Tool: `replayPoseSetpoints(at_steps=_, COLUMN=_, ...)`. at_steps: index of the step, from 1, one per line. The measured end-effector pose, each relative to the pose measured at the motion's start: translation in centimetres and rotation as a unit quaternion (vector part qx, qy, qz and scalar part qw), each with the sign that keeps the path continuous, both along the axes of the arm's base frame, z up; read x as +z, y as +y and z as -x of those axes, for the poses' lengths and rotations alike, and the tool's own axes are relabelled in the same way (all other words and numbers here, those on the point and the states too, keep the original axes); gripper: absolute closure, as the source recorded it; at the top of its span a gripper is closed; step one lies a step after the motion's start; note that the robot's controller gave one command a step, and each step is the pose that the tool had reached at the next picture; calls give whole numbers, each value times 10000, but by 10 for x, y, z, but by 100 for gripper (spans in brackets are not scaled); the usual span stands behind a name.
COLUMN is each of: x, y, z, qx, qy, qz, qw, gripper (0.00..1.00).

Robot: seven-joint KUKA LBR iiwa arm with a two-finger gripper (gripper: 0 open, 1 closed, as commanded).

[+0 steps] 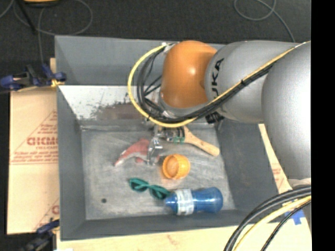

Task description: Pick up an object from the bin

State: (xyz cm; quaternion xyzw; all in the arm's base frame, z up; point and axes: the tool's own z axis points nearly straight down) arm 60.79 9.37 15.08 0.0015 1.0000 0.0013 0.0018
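The thing nearest the gripper (155, 151) is a flat pink piece (132, 151), long and slightly curved, paler toward its far tip and redder close to the gripper. It lies on the floor of the grey bin (70, 161), stretching away from the gripper toward the view's left and slightly toward the near wall. Its redder end reaches right up to the gripper's tip. What kind of thing it is cannot be made out.

Four other things lie loose in the bin, none of them heaped. An orange round cap (176, 167), open side up, sits just beside the gripper on the view's right and a little nearer the camera. A pale wooden stick (204, 146) lies further to the right, slanting, with its upper end hidden under the arm. Green sunglasses (147, 187) lie nearer the front wall, below the gripper in the view. A blue bottle (196, 201) with a pale band lies on its side at their right end, touching them or nearly so. A small dark speck (103, 200) marks the floor well to the left.

The gripper hangs low over the bin floor beneath the arm's orange cover (187, 75) and its yellow cables. Whether it is open or closed cannot be told, nor whether it grips the pink piece.
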Motion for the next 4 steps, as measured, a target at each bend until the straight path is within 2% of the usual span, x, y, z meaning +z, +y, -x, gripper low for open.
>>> replayPoseSetpoints(at_steps=1, x=0, y=0, z=0, qx=0, qy=0, qz=0, qw=10000, gripper=0)
replayPoseSetpoints(at_steps=2, x=-77, y=21, z=-1, qx=1003, qy=-23, qz=11, qw=9950, gripper=100)
replayPoseSetpoints(at_steps=3, x=-77, y=21, z=-1, qx=998, qy=-22, qz=9, qw=9950, gripper=100)
replayPoseSetpoints(at_steps=4, x=67, y=26, z=7, qx=996, qy=-11, qz=18, qw=9950, gripper=100)
